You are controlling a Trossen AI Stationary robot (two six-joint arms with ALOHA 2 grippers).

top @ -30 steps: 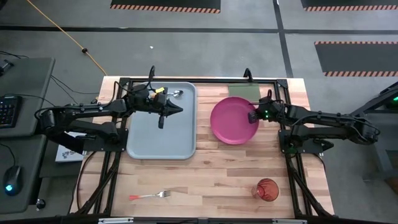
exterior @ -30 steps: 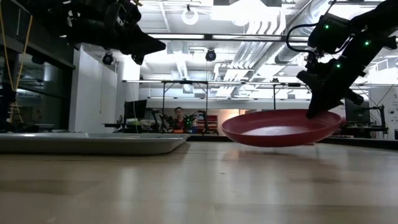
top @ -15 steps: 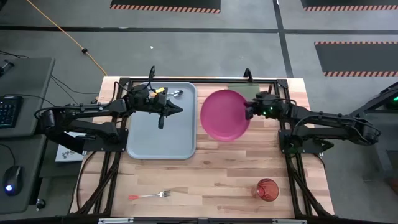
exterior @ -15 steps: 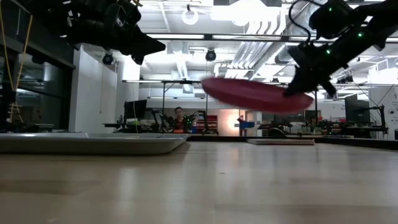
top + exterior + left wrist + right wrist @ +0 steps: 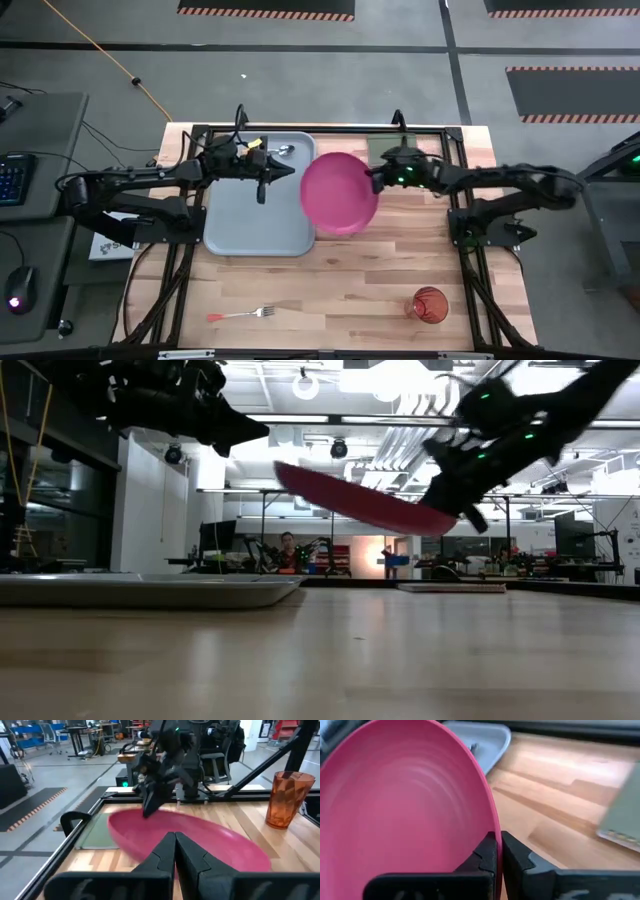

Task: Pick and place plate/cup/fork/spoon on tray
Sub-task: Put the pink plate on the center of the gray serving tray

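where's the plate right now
The plate is in the air, tilted, pinched at its rim by the right tool, overlapping the tray's right edge in the high view.

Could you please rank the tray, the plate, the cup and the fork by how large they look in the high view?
1. The tray, clearly the largest.
2. The plate, held off the table by the right pincer, so it is nearer the camera and looks somewhat bigger.
3. The fork: longer than the cup but slimmer.
4. The cup.

Green mat (image 5: 388, 147) at table's far edge, keyboard (image 5: 14, 176), mouse (image 5: 15, 301)
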